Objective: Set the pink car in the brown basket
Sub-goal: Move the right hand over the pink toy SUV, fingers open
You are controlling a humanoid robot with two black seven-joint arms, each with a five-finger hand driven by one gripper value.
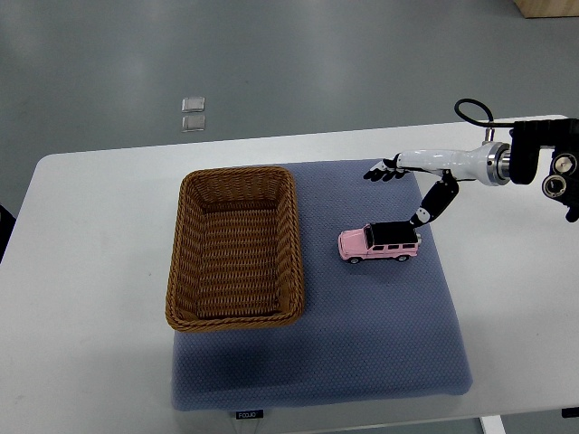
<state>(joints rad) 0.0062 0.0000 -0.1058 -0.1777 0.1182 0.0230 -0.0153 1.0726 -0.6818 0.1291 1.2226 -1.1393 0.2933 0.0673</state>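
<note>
The pink car [380,243] was seen standing on its wheels on the blue mat [380,344], just beside the brown basket [235,248] on its right and apart from it. The right hand [409,185] was held above the car, fingers spread, with nothing gripped; its thumb [425,213] pointed down at the car's dark roof. The mat lay on the white table [81,298].

A blue-grey mat [380,334] covers a white table [81,271]; two clear tiles [193,115] lie on the floor.
</note>
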